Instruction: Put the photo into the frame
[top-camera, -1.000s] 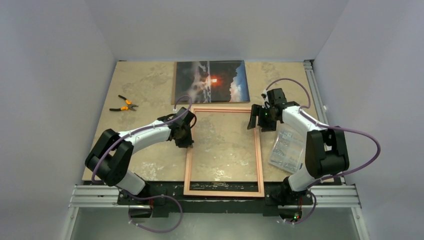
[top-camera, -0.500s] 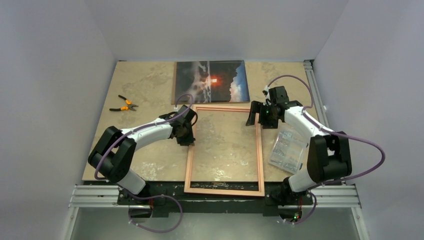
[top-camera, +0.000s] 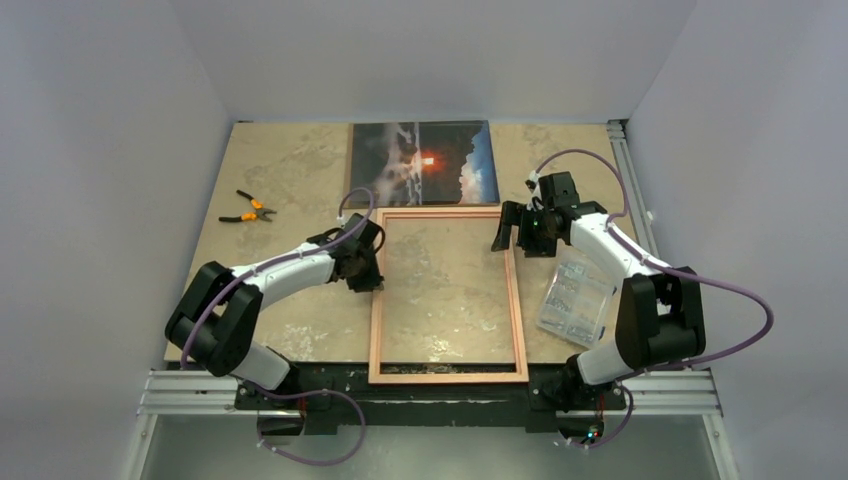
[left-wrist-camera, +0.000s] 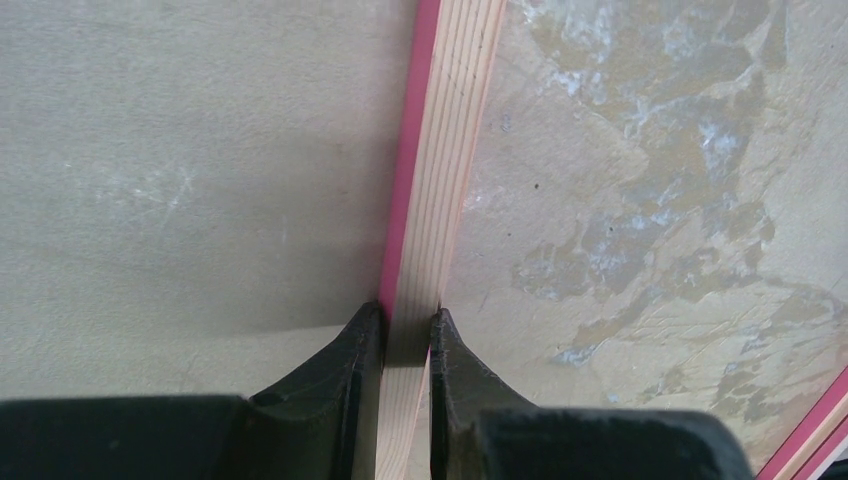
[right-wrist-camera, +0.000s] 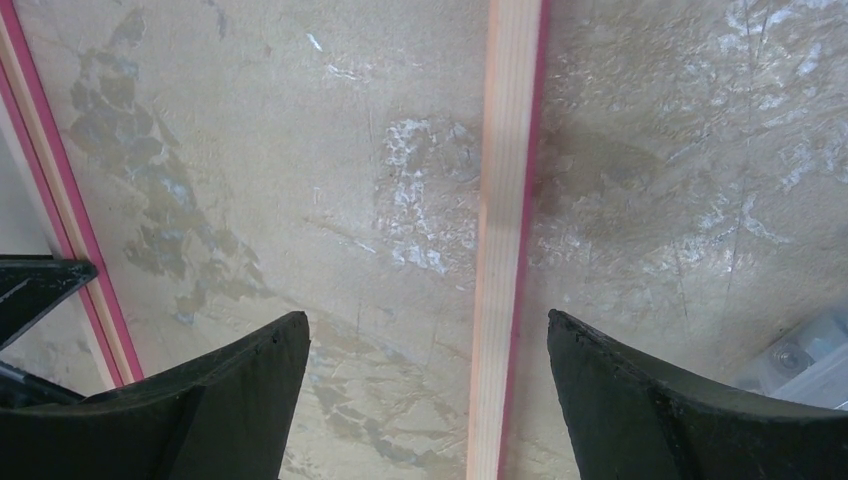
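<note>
1. Photo lies picture side up at the far edge of the table, and nothing holds it. The frame lies flat just in front of it, wood side up, with its near rail hanging over the table's near edge.
2. We judge the first danger to be turning. The left gripper is clenched on the thin left rail only, so a pull there could swing the whole frame. Its far rail could then push against the photo, or its near end could slide off the table.
3. The right gripper is released, with jaws spread wide and grasping nothing. The right rail passes below the gap, off centre. If the gripper descends like this, one finger may land on the wood.
4. The clear plastic case lies near the right rail, and we think a sideways push could knock it.
5. The left arm reaches forward and inward, wrist bent down onto the rail. The right arm stretches farther, wrist down near the far right corner.
</note>
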